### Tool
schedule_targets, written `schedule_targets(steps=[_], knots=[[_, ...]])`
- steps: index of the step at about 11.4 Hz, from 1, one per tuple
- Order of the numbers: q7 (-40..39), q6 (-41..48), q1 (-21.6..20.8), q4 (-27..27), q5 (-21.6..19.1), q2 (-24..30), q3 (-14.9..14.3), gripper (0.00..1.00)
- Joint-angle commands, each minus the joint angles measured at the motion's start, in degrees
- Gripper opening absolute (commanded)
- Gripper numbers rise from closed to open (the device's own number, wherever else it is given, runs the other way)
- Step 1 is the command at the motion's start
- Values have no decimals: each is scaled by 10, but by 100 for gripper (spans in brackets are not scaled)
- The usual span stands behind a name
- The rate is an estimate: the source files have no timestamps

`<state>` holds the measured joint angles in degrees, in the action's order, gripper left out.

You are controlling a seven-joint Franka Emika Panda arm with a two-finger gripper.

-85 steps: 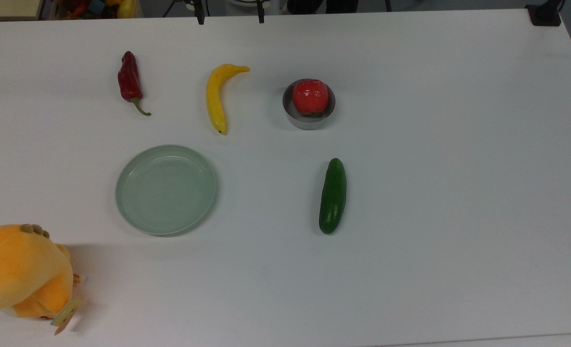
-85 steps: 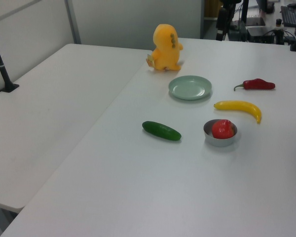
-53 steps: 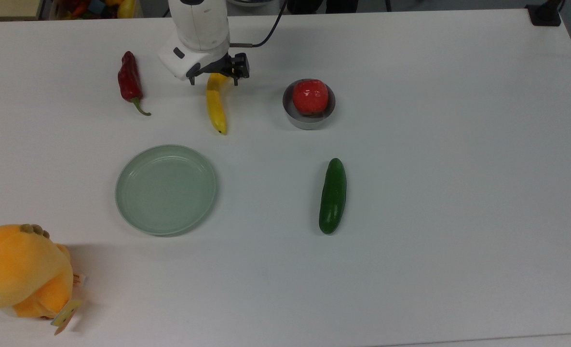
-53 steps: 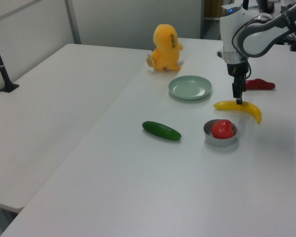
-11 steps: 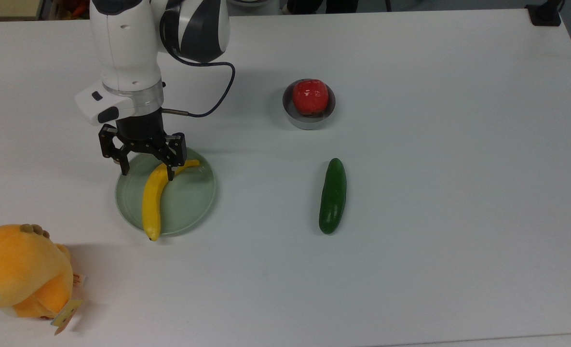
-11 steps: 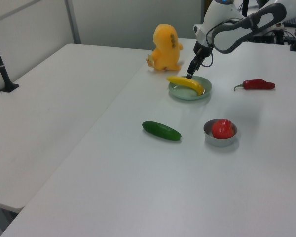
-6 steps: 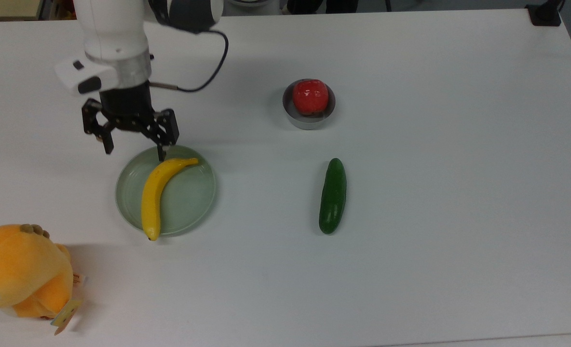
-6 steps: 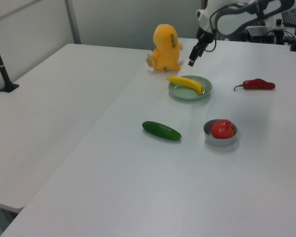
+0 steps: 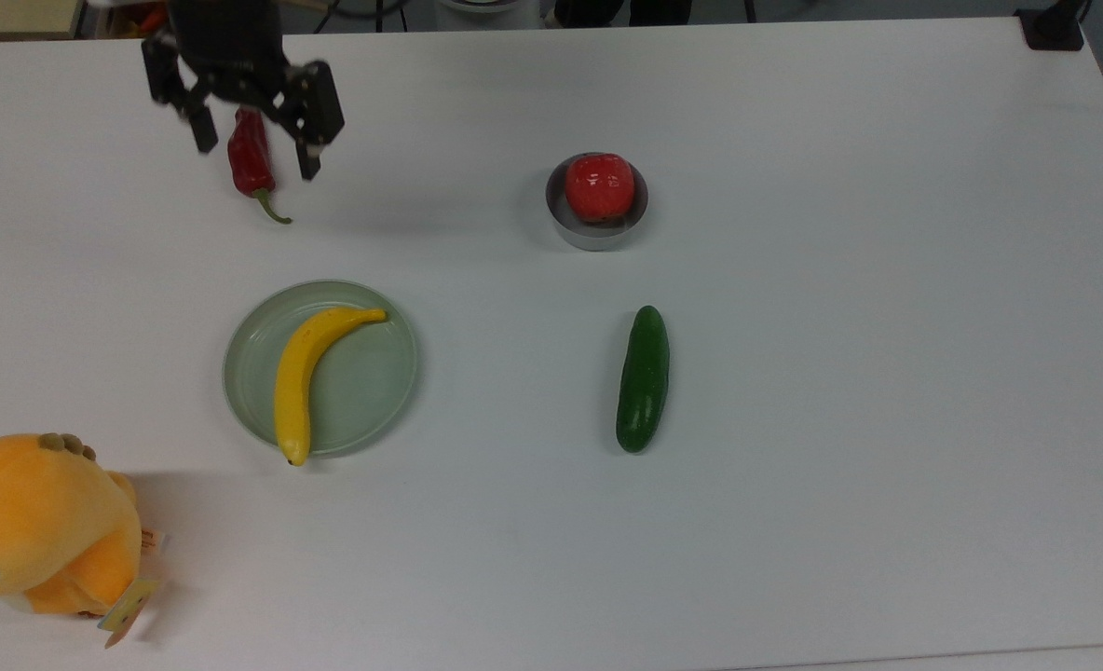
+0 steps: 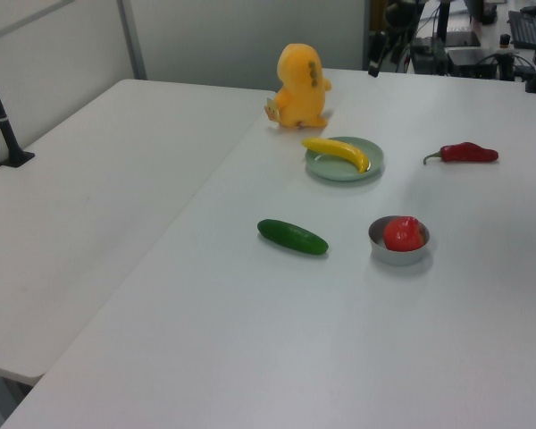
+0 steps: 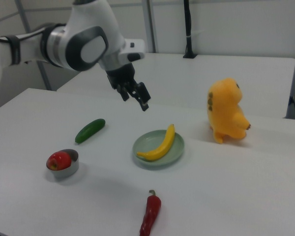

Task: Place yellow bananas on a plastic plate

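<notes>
On mint-green plate (image 9: 379, 391), banana (image 9: 305, 371) lies flat, long axis diagonal in top view, dark tip overhanging rim toward plush toy (image 9: 34, 527). My pincer (image 9: 255, 158) hangs spread and empty, well apart, above red chilli (image 9: 251, 160). I judge task done; retreat only.

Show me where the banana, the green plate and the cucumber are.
yellow banana (image 9: 302, 373): top view, on the middle of its curved body.
plastic plate (image 9: 374, 382): top view, on the bare floor beside the banana.
cucumber (image 9: 643, 377): top view, on its middle.
</notes>
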<state>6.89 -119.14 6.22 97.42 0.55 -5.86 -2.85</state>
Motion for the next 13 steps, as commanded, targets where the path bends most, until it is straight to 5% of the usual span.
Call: schedule_targets(steps=[1, 5, 9, 13], knots=[[99, 89, -34, 8, -9, 66, -11, 100], [101, 187, -74, -11, -11, 89, -1, 100], [91, 188, -80, -10, -14, 81, 43, 100], [-68, 188, -92, -4, -16, 76, 49, 100]])
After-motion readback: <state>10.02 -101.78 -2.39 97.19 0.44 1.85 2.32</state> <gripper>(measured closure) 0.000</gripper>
